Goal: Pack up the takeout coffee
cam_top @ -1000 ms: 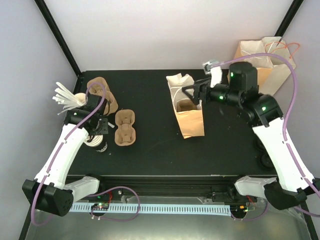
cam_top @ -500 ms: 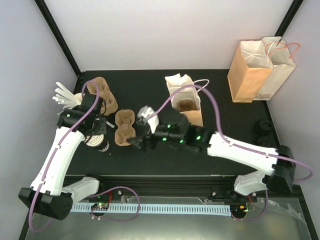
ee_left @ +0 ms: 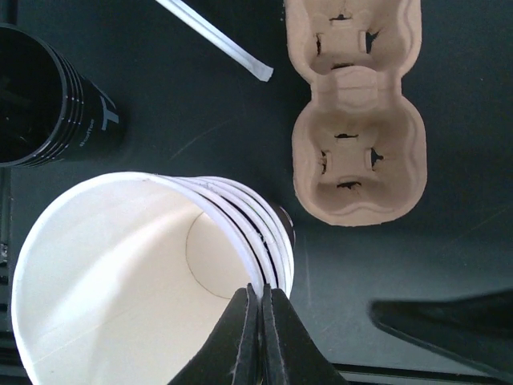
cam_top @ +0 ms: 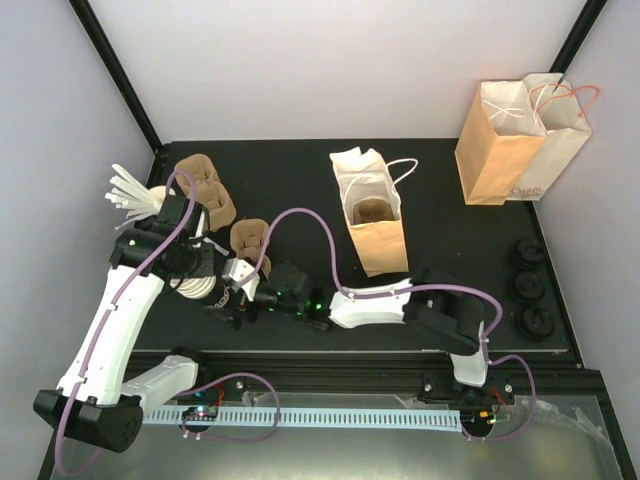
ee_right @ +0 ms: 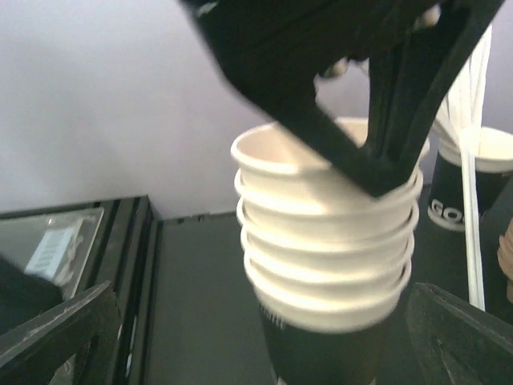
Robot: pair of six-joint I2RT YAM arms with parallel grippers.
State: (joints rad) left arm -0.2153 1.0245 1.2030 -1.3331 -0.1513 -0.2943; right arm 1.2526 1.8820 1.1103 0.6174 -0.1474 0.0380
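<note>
My left jaws are clamped on the top rim of the upright stack of lidless cream paper cups [ee_right: 325, 241]. My right jaws stand apart, the stack dead ahead between them. I see no black-lidded takeout coffee cup.

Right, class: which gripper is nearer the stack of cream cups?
Left. The left gripper pinches the top rim of the stack of cream cups, jaws closed on it. The right gripper sits low at the stack, jaws open either side, not touching.
</note>
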